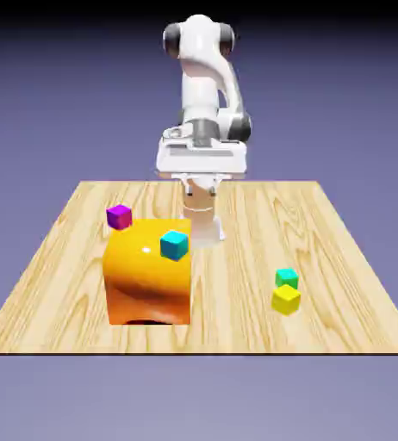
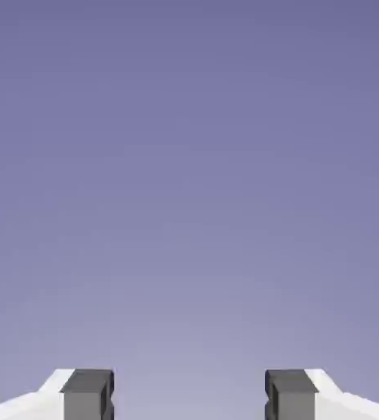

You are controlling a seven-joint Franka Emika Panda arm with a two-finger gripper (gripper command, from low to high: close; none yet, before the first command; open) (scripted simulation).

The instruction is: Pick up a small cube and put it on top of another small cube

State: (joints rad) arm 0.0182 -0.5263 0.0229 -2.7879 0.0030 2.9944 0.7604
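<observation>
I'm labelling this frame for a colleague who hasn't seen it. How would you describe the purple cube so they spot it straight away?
Start at the big orange block on the wooden table, toward the exterior view's left. The purple cube sits at that block's far upper-left corner. Its magenta-purple colour sets it apart from the teal cube on the block.

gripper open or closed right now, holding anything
gripper: open, nothing between its fingertips, only the plain backdrop ahead of it.

Light wooden table point(image 1: 340, 319), plain blue-violet backdrop point(image 1: 56, 95), even light
</observation>
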